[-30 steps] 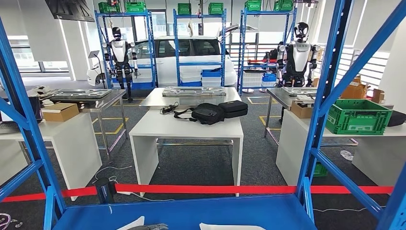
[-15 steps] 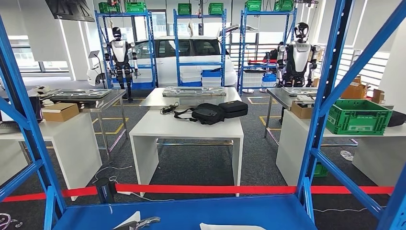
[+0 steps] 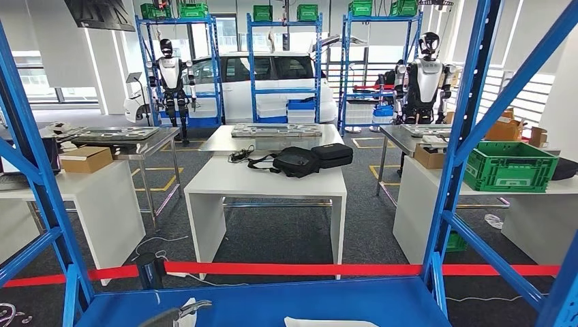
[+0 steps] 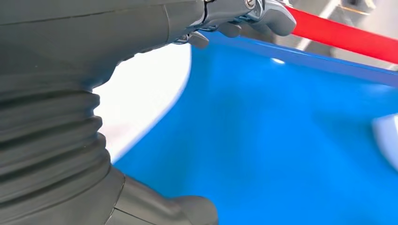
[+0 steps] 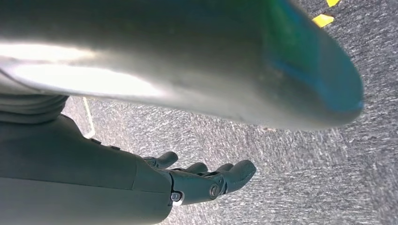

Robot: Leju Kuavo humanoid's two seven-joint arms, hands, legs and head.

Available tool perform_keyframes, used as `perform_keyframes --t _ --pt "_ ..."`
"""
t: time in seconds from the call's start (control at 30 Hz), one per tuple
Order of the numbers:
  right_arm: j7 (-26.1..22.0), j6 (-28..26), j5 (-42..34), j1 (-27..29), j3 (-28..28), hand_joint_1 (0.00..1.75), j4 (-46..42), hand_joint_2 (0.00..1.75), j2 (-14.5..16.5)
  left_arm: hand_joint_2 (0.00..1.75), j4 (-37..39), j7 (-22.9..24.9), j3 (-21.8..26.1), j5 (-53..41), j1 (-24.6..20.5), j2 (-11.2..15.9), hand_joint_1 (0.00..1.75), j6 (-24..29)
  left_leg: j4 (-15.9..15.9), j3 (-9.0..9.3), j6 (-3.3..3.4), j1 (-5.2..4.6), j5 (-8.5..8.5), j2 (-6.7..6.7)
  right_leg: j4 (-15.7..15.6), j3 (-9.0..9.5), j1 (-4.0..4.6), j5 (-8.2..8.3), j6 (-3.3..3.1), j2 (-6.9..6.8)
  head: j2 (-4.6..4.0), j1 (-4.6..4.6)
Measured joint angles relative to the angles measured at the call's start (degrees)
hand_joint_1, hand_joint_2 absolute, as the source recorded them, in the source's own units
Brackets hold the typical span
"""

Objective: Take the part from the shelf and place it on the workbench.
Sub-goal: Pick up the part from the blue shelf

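A flat white part (image 3: 189, 304) lies at the near left of the blue shelf board (image 3: 272, 300). My left hand (image 3: 178, 313) reaches over it, fingers stretched out and apart, nothing held. In the left wrist view the fingers (image 4: 244, 13) extend above the white part (image 4: 141, 93) and the blue shelf board (image 4: 291, 140), with the thumb (image 4: 187, 211) apart from them. A second white part (image 3: 327, 321) lies further right on the board. My right hand (image 5: 206, 180) hangs over grey carpet with loosely spread fingers, holding nothing.
Blue shelf uprights (image 3: 463, 136) frame the view on both sides. Red tape (image 3: 300, 268) runs across just beyond the shelf. Behind it stands a white table (image 3: 225, 180) with black bags (image 3: 307, 160), and a green crate (image 3: 510, 165) sits on a table at the right.
My left hand has come further up over the shelf board and shifted left, now lying across the white part. That part has also shifted and turned a little; the rest of the scene is still.
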Motion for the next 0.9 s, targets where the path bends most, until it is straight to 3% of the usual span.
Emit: perform_keyframes --t 0.43,0.9 --pt "0.09 -0.05 0.01 0.02 -0.45 0.0 0.0 0.0 0.0 1.75 2.47 7.09 -0.31 -8.54 -1.84 2.26 0.0 6.76 0.0 0.0 0.0 0.0 0.0 0.01 0.0 -0.01 0.0 0.0 0.0 0.01 0.0 0.0" --pt "0.24 -0.04 0.5 0.01 -0.45 0.0 0.0 0.0 0.0 1.75 3.79 8.14 -1.01 -12.38 -1.89 4.56 0.0 2.89 0.0 0.0 0.0 0.0 0.0 0.01 0.01 -0.01 0.0 -0.01 0.0 0.01 0.0 0.01"
